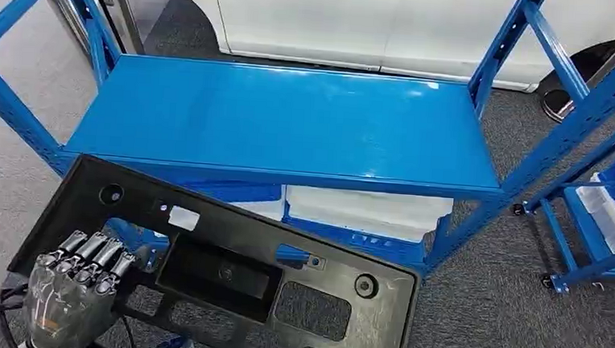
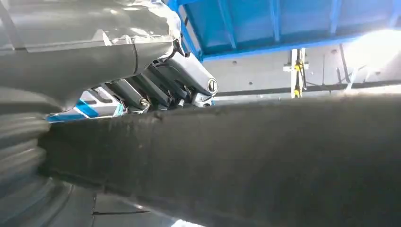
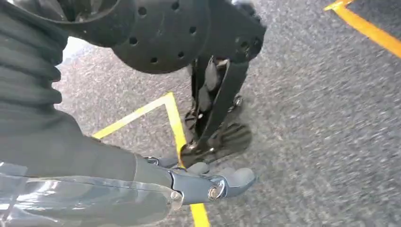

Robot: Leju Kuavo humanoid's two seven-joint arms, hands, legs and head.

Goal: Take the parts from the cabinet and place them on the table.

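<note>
The left hand [image 1: 72,277] grips the black panel [image 1: 226,270] by an opening edge — held just in front of the blue rack [image 1: 287,120], whose lower level holds white bins [image 1: 366,212]. The right hand [image 3: 208,182] hangs over carpet, fingers extended, holding nothing. No legible writing.

I see one part: a flat black plastic panel [image 1: 226,266], rectangular cut-outs and round holes through it. Tilted, it is held at its near edge by my left hand [image 1: 71,289] and extends away towards the blue cabinet [image 1: 291,125].
</note>
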